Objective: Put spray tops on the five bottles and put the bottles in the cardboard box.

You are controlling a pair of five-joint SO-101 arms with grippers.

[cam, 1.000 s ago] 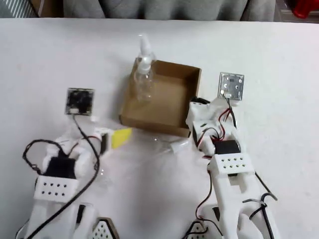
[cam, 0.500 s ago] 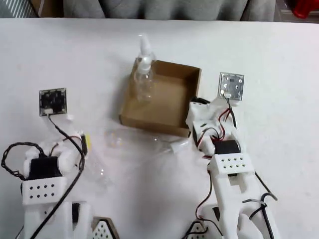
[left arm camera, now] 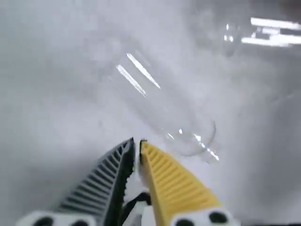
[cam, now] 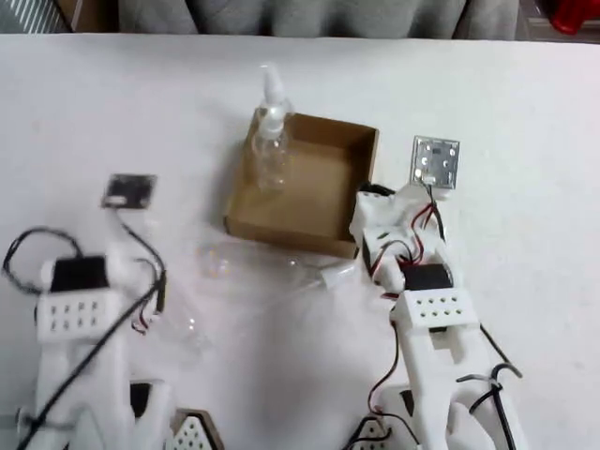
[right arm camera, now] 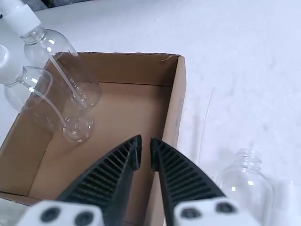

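2 capped bottles [cam: 270,141] stand in the cardboard box [cam: 291,236]. My left tool [left arm camera: 137,142] and right tool [right arm camera: 145,140] are nearly closed, empty; next I'd grasp the uncapped bottle [right arm camera: 244,181].

Open brown cardboard box [cam: 314,202] sits centre frame. Two clear bottles [cam: 270,150] with white spray tops stand in its upper-left corner. Another clear bottle [cam: 217,261] lies just below it.
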